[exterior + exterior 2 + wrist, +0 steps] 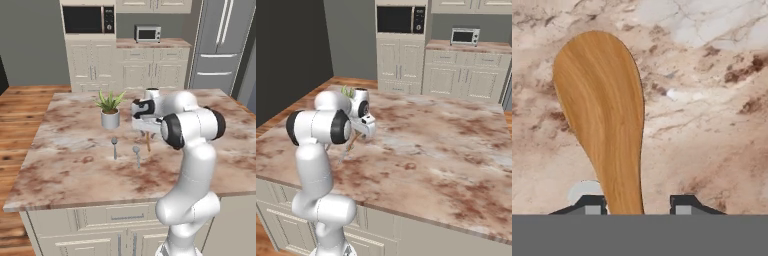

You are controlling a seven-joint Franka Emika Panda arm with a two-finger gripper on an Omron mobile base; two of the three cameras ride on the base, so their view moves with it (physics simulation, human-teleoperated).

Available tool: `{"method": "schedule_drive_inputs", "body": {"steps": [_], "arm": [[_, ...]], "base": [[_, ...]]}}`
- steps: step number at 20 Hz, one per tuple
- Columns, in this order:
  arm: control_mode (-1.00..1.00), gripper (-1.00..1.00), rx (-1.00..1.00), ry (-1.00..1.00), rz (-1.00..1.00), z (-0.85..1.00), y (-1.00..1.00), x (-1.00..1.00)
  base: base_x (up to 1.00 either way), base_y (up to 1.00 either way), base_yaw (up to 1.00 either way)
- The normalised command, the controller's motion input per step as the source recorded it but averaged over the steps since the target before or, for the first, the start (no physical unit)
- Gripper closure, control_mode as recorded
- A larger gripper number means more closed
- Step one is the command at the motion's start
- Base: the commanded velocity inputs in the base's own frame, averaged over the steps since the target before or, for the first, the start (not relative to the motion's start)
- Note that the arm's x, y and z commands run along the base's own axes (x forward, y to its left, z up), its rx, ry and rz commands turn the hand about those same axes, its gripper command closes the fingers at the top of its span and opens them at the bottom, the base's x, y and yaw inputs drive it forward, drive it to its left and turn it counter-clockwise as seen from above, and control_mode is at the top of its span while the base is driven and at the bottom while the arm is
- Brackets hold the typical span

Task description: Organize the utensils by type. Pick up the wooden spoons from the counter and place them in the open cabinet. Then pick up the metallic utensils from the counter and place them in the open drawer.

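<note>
A wooden spoon [604, 100] lies on the marbled counter [712, 125], its oval bowl away from the hand and its slim handle running between my fingertips. My gripper [637, 205] hangs right over it, open: the left finger [592, 204] is close against the handle and a gap remains at the right finger. From the base, the gripper [145, 134] points down at the spoon [148, 144] near the middle of the counter [75, 170]. Two grey metallic utensils [114, 148] [136, 155] lie just left of it, handles toward the front edge.
A potted plant [110, 111] in a grey pot stands just behind the metal utensils, left of my hand. Beyond the island are cream cabinets with a microwave [88, 19] and a toaster oven [148, 33], and a fridge [220, 40] at the right.
</note>
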Motion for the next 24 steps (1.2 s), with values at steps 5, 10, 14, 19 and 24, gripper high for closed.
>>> {"method": "schedule_drive_inputs", "body": {"steps": [5, 10, 14, 19, 24], "arm": [[-1.0, 1.0, 0.0, -0.01, 0.29, 0.46, -0.09, -0.39], [-1.0, 1.0, 0.0, -0.16, 0.55, 0.29, -0.1, -0.49], [-1.0, 1.0, 0.0, -0.06, 0.58, 0.31, -0.1, -0.44], [-1.0, 1.0, 0.0, 0.0, 0.57, 0.33, -0.03, -0.46], [-1.0, 1.0, 0.0, -0.01, 0.49, 0.32, -0.03, -0.53]], "base": [[0.0, 0.0, 0.0], [0.0, 0.0, 0.0], [0.0, 0.0, 0.0], [0.0, 0.0, 0.0], [0.0, 0.0, 0.0]]}}
